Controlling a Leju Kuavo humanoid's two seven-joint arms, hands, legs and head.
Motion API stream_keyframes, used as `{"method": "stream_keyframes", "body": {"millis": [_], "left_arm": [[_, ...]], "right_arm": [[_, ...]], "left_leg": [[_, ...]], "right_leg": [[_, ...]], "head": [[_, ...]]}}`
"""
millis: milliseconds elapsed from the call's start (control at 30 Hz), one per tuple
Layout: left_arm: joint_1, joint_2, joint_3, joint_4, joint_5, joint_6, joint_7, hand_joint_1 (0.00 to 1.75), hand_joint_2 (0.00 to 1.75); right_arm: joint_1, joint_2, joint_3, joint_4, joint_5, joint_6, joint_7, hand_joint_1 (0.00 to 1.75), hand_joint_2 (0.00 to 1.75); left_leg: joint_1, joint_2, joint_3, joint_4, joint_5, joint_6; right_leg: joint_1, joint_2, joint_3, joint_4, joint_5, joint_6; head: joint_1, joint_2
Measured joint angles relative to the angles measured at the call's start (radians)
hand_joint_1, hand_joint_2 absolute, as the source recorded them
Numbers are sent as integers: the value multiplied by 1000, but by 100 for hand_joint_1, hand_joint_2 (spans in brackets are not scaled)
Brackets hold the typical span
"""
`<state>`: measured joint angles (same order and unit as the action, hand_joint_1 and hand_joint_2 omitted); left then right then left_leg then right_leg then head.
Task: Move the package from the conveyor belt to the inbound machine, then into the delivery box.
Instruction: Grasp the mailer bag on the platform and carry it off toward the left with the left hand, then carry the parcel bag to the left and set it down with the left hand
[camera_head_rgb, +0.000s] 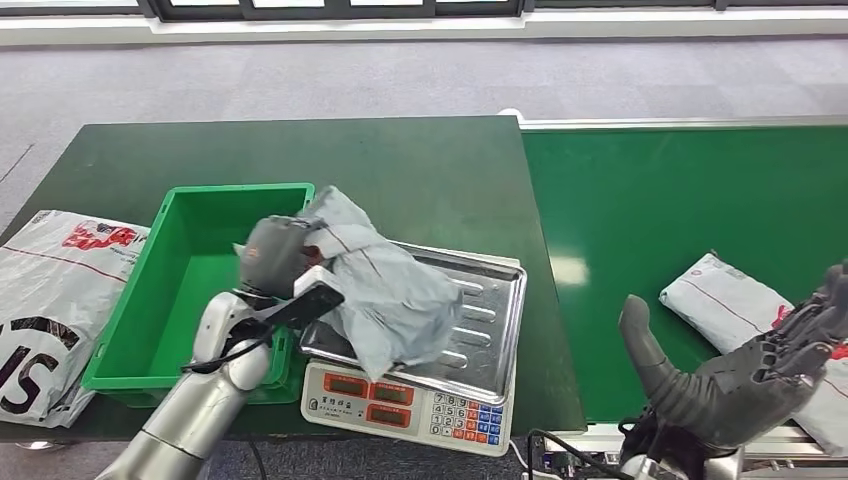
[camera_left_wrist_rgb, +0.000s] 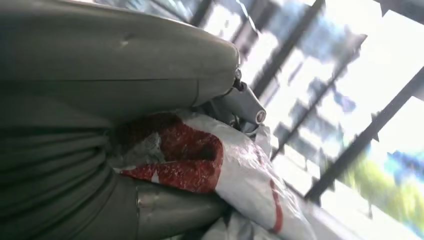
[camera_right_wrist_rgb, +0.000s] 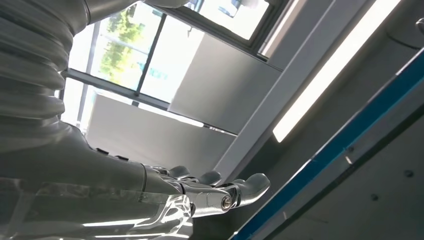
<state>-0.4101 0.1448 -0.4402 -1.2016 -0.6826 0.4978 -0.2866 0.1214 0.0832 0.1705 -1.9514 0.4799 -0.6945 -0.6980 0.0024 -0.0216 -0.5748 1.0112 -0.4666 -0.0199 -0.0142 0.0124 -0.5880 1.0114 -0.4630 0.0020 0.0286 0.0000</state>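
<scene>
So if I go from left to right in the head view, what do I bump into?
White bag → green bin → left hand holding the grey package → scale → green belt → second package → right hand.

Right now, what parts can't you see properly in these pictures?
- Scale: its display digits are too small to read in the head view.
- Grey package: the left hand hides where the fingers hold it.
- White package on the conveyor belt: the right hand covers part of it.
- White bag: cut off by the picture's left edge.
</scene>
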Motion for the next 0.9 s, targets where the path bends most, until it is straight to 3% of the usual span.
{"method": "stream_keyframes", "body": {"millis": [133,300,533,767,900], "left_arm": [[103,68,232,-177,31,151,-25,175,175],[189,108,451,-289,39,191,-56,175,175],[233,121,570,-334,41,189,-66,175,175],[211,129,685,-316,73,126,-75,175,175],[239,110,732,-295,73,84,-89,175,175]], "right_arm": [[51,-4,0,-24,-7,-2,0,0,175],[84,-7,0,-45,-9,-2,0,0,175],[98,-7,0,-51,-1,-2,0,0,175],[102,-7,0,-51,-11,-2,0,0,175],[102,-7,0,-51,-17,-2,0,0,175]], "left_leg": [[1,4,0,0,-2,-4],[3,1,-1,0,-3,-4],[4,1,-1,0,-3,-4],[4,1,-1,0,-3,-4],[4,2,-1,0,-3,-5]], "right_leg": [[3,5,-2,1,-2,-3],[5,2,-2,1,-3,-5],[4,2,-2,1,-3,-5],[4,2,-2,1,-3,-6],[4,3,-2,1,-3,-6]], "head": [[0,0],[0,0],[0,0],[0,0],[0,0]]}}
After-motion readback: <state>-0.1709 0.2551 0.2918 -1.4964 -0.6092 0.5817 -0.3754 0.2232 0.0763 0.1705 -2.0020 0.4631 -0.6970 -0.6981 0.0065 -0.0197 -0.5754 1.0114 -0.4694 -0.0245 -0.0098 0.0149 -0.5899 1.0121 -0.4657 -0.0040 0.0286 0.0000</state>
